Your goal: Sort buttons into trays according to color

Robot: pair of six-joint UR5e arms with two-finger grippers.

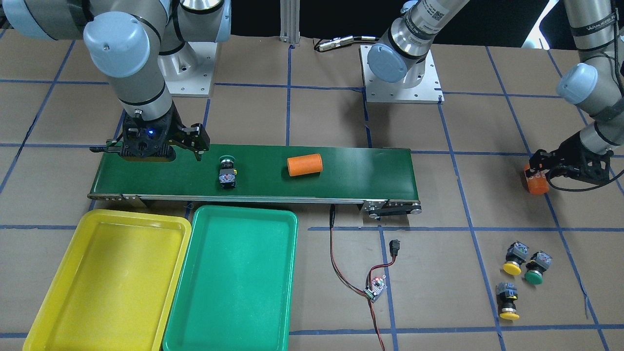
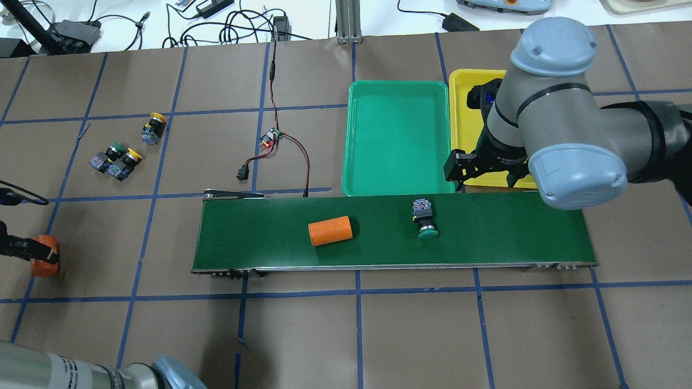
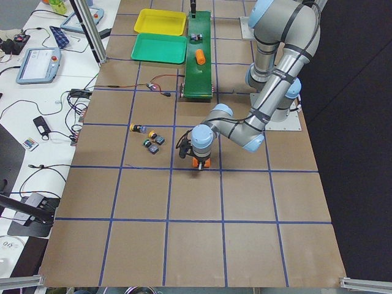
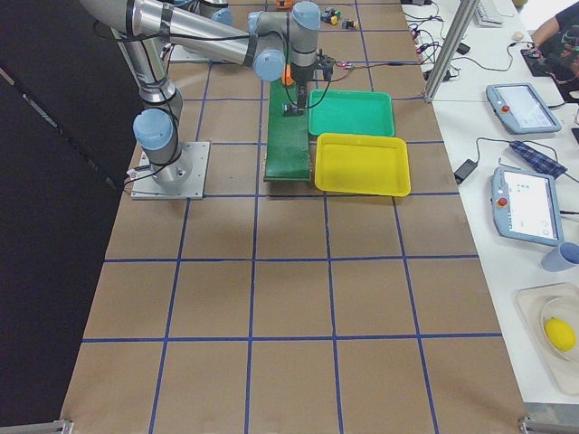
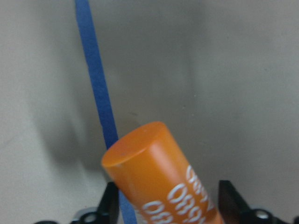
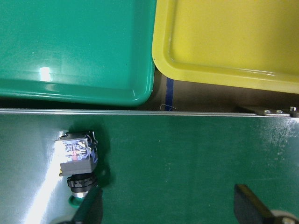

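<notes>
The right tool [image 1: 152, 150] is hovering, fingers apart, over the end of the long dark-green conveyor belt [image 1: 341, 170]. It is near the green-capped black push-button [image 1: 227, 171] lying on the belt opposite the teal-green plastic tray's [image 1: 243, 209] rim. Well apart on the brown bench [image 1: 292, 122], the left tool [image 1: 538, 168] is closing around an orange cylinder [image 1: 536, 185], and the overhead view is cutting the tool off.

Our left arm [image 3: 245, 128] stretches far out and low over the table, with the left gripper [image 1: 537, 168] closing around an orange cylinder [image 5: 159, 182]. Our right arm [image 2: 540, 108] bends at the elbow, wrist pointing straight down, and the right gripper [image 6: 168, 207] has its jaws spread wide.
</notes>
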